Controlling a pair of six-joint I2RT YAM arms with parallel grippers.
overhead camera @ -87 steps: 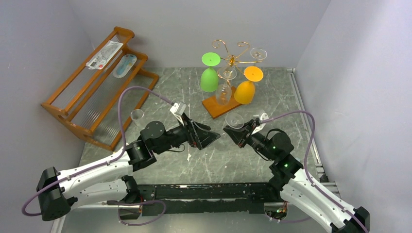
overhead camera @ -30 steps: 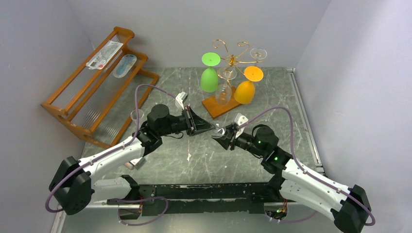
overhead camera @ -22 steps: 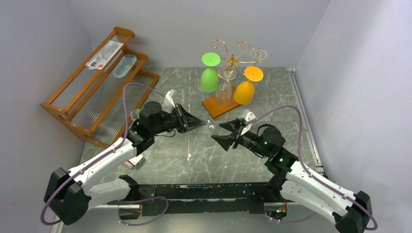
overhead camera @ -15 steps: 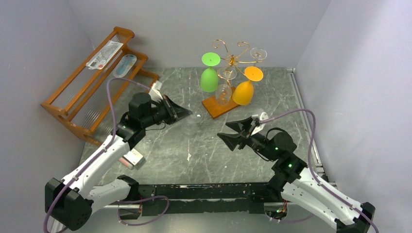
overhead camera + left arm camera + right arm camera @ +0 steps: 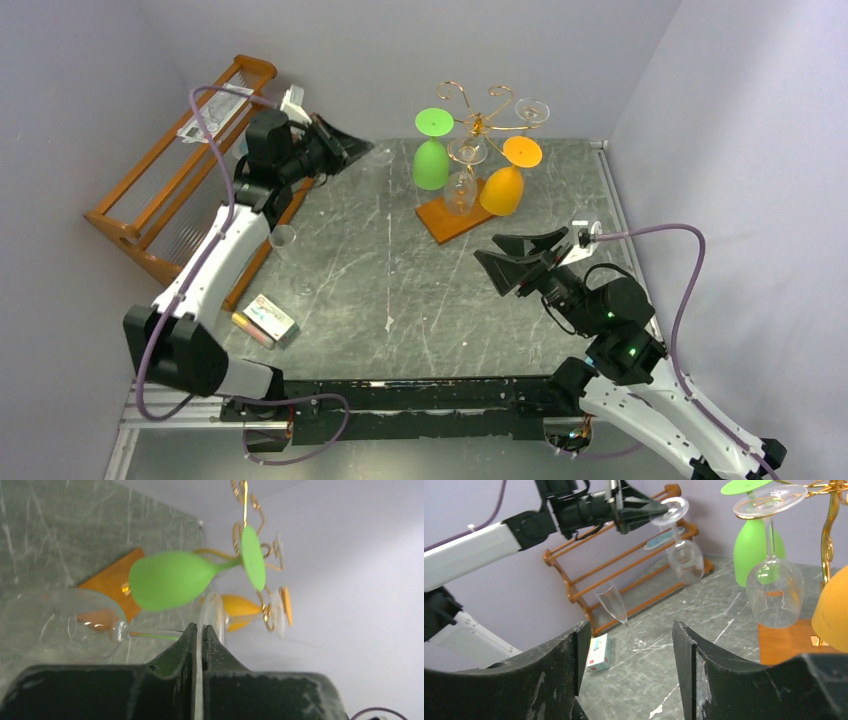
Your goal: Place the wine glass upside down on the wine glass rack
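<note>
Left gripper is clamped on the foot of the glass, bowl hanging down, aloft near the far-left corner. Right gripper gapes, empty. Hold the stem vertical; approach the rack level with a free curl, clearing the green glass.

Lab test cell; plain walls

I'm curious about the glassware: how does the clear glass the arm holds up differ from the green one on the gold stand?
The wine glass is see-through; the green glass is solid coloured. The wine glass is pinched by its foot in the left jaws, in mid-air; the green glass hangs from the rack. Both have bowl down, foot up.
</note>
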